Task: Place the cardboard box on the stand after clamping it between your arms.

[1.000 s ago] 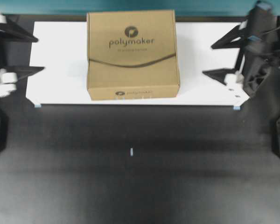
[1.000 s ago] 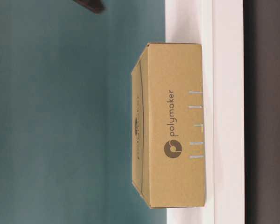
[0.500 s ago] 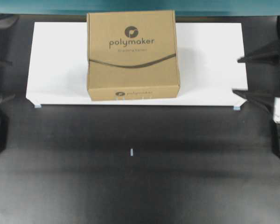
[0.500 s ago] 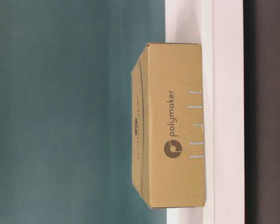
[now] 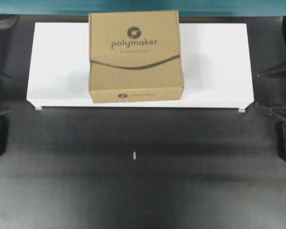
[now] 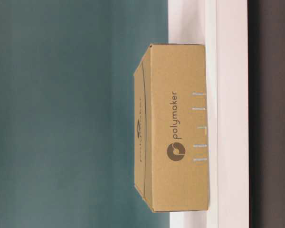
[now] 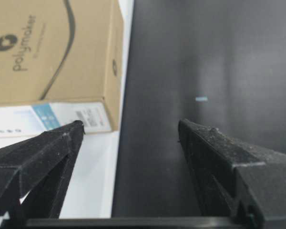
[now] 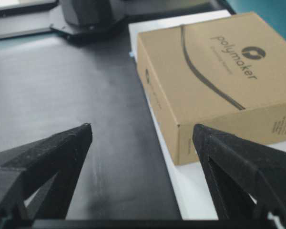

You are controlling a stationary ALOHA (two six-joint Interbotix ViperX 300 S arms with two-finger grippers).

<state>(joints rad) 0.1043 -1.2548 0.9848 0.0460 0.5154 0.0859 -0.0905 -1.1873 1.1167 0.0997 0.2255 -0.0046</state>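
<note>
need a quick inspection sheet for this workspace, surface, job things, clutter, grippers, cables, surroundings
surface: dark matte table, one small pale mark near its middle
job's things: cardboard box lies flat on the white stand, left of the stand's middle, logo side up, front edge close to the stand's front edge
clutter: nothing seen
grippers: left gripper open and holding nothing, beside the stand's end; right gripper open and holding nothing; both clear of the box, only finger tips show at the overhead view's side edges
cables: nothing seen
surroundings: teal wall behind the stand
</note>
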